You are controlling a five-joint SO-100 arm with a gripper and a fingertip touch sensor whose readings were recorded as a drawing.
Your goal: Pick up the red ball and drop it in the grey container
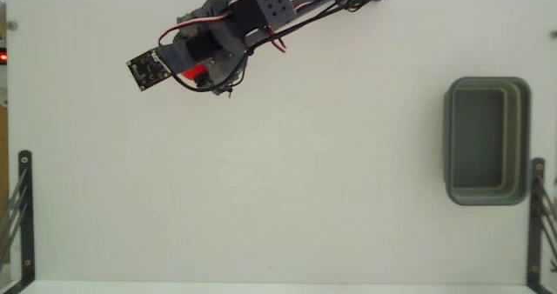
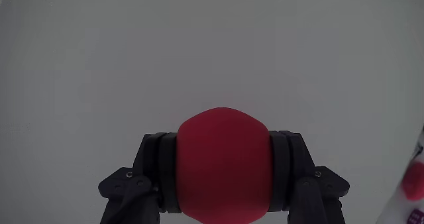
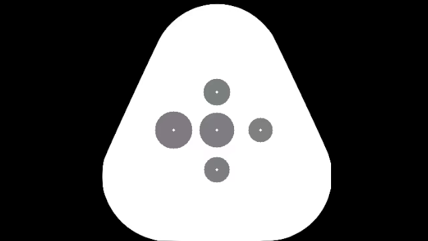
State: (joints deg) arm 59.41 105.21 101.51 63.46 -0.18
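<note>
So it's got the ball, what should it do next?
Probably carry it across toward the rectangular grey-green tub. The small bright red ball sits squeezed between both fingers, while the tub stands far off at the fixed view's right edge, empty.

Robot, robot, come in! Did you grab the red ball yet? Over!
Gripper shut on the red ball. Grey container far right in the fixed view, empty. Table between them bare.

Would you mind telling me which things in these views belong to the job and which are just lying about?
Part of the job:
- red ball, clamped between the end effector fingers
- grey container, empty, at the right of the fixed view, far from the ball

Just lying about:
- white table
- black brackets at the table's left and right edges
</note>
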